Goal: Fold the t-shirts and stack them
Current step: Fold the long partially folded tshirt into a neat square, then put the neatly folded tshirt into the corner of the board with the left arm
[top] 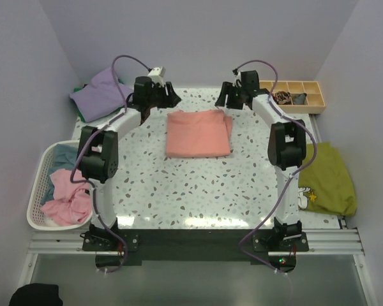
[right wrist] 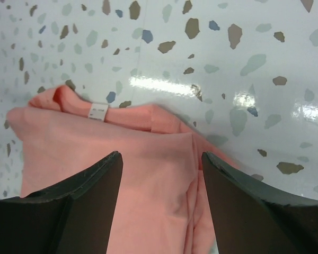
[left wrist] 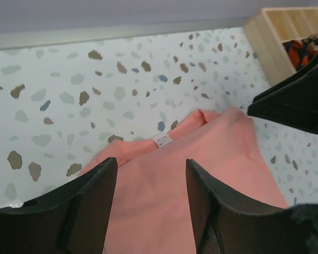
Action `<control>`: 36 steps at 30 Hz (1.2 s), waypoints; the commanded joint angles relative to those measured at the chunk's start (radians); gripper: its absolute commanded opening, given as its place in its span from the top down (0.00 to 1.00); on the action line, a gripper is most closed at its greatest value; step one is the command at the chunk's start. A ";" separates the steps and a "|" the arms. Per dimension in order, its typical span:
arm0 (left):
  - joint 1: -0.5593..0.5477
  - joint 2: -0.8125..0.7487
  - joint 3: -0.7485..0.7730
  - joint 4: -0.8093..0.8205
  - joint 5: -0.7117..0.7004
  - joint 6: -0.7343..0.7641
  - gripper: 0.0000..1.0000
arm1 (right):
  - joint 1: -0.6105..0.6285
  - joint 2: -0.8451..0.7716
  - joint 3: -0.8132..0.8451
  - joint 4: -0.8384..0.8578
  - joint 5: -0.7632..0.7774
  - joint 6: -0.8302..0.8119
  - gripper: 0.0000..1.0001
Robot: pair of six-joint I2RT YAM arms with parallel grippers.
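The left fingers (left wrist: pixel 90 206) stand apart with nothing between them, above the far edge of the folded salmon-pink t-shirt (left wrist: pixel 212 174). The right fingers (right wrist: pixel 79 201) are spread the same way and empty over its far right corner. Neither touches the cloth.

The shirt lies as a tidy rectangle in the middle of the desk (top: pixel 179 191), with its collar and white label (left wrist: pixel 162 139) toward the far edge. It looks like light, limp cotton, so the layers would probably slide and sag if lifted at one point. Pinching through all layers at both far corners together seems safest.

A lavender t-shirt (top: pixel 102 92) sits at the far left corner and an olive-green one (top: pixel 325 175) at the right edge. Pink (top: pixel 67 197) and light blue (top: pixel 64 156) shirts fill the white basket (top: pixel 41 166) off the left edge.
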 commanded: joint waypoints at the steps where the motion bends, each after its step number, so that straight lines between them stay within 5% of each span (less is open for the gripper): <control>1: 0.005 -0.188 -0.105 0.154 0.030 -0.045 0.41 | 0.010 -0.145 -0.050 0.036 -0.120 0.021 0.34; 14: 0.007 -0.021 -0.197 0.307 0.200 -0.126 0.43 | 0.020 -0.072 -0.214 0.172 -0.208 0.121 0.37; 25: 0.036 0.149 -0.084 0.243 0.122 -0.054 0.44 | -0.009 -0.018 -0.157 0.093 -0.053 0.027 0.37; 30: 0.038 0.047 -0.166 0.308 0.128 -0.073 0.44 | -0.021 -0.122 -0.209 0.107 -0.050 0.004 0.22; 36: 0.038 -0.128 -0.272 0.306 0.096 -0.086 0.43 | -0.032 -0.182 -0.251 0.072 -0.003 -0.013 0.19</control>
